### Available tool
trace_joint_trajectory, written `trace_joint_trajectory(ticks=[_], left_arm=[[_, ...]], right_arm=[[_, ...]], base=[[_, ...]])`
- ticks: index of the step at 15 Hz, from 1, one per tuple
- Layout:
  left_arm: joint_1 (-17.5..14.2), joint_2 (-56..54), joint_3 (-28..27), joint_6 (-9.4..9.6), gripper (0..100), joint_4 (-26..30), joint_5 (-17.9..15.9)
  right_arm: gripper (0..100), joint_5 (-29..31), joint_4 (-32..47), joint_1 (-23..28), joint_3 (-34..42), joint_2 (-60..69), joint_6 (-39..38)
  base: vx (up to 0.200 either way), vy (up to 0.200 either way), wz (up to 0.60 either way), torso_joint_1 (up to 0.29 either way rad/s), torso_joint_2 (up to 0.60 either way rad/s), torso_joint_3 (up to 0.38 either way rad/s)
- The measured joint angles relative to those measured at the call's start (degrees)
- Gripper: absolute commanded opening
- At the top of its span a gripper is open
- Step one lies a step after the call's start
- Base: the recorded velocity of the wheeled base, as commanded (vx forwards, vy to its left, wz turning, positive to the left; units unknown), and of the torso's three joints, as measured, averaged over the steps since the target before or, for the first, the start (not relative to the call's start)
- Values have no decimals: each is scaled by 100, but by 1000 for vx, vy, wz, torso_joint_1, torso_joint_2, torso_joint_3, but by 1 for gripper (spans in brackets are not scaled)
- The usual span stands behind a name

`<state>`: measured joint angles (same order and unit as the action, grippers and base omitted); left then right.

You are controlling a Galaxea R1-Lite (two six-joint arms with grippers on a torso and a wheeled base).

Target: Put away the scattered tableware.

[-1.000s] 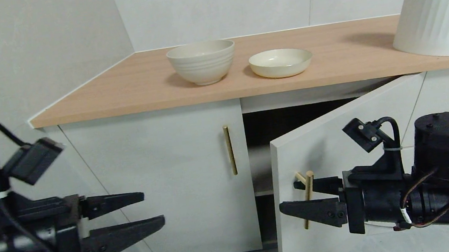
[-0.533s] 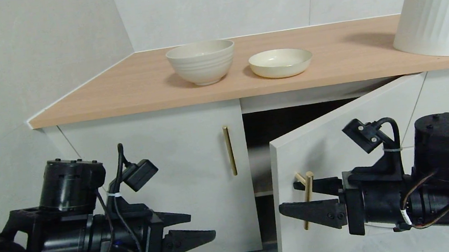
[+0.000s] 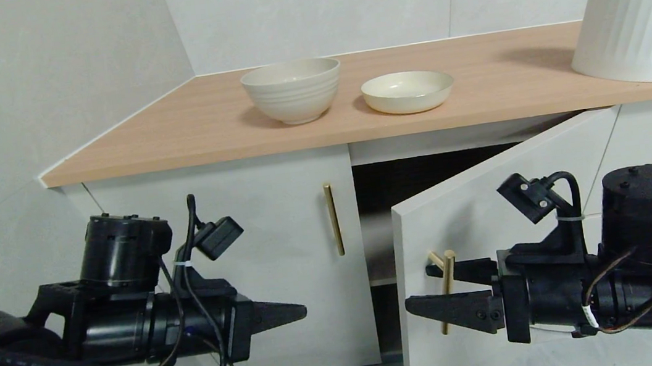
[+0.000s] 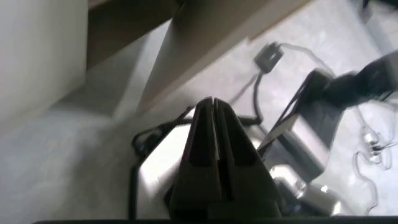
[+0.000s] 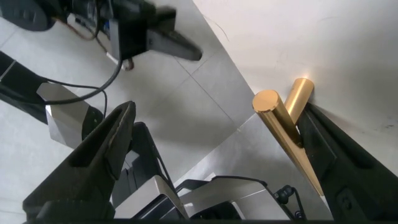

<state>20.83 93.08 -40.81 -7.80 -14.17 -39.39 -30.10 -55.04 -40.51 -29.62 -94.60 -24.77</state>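
Seeming stiff, slick and breakable, the upper-centre bowl (image 3: 293, 90) wants a rim pinch; left gripper (image 3: 299, 311) fingers pressed together, right gripper (image 3: 420, 287) fingers spread.

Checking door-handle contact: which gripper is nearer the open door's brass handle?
Right. The right gripper straddles the brass handle, jaws open, one to each side of it. The left gripper, shut, sits off to the left before the closed door, clear of that handle.

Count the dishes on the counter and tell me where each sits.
2. The deep bowl stands on the counter; the shallow dish sits to its right, apart. Others may hide behind the white container.
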Motion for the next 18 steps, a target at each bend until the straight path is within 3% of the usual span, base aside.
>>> trace_joint_trajectory(ticks=[1, 3, 4, 5, 7, 9, 11, 13, 18], left_arm=[[101, 89, -157, -126, 0, 0, -5], [336, 378, -402, -191, 0, -261, 6], [501, 624, -499, -254, 0, -874, 72], [661, 874, -552, -407, 0, -1523, 255], [1030, 1385, -574, -908, 0, -2815, 1011], [1348, 1818, -447, -1163, 0, -3782, 1553], [1524, 2175, -271, -1214, 0, -4786, 1698], [1646, 2399, -130, -1228, 0, -5321, 1736], [1838, 2608, -34, -1223, 0, -5711, 1879]], right_arm=[[100, -1, -2, -1, 0, -2, 0], [100, -1, 2, -6, 5, 2, 6], [100, 0, 0, -9, 11, 4, 6], [100, -4, -2, -11, 38, 9, 12], [100, -9, -11, -11, 61, 6, 52], [100, -4, -9, -11, 79, 6, 124], [100, 7, -2, -4, 134, 17, 285], [100, 24, 6, -1, 187, 20, 402], [100, 166, 24, 5, 269, 69, 518]], base=[[0, 0, 0, 0, 0, 0], [0, 0, 0, 0, 0, 0], [0, 0, 0, 0, 0, 0], [0, 0, 0, 0, 0, 0], [0, 0, 0, 0, 0, 0], [0, 0, 0, 0, 0, 0], [0, 0, 0, 0, 0, 0], [0, 0, 0, 0, 0, 0], [0, 0, 0, 0, 0, 0]])
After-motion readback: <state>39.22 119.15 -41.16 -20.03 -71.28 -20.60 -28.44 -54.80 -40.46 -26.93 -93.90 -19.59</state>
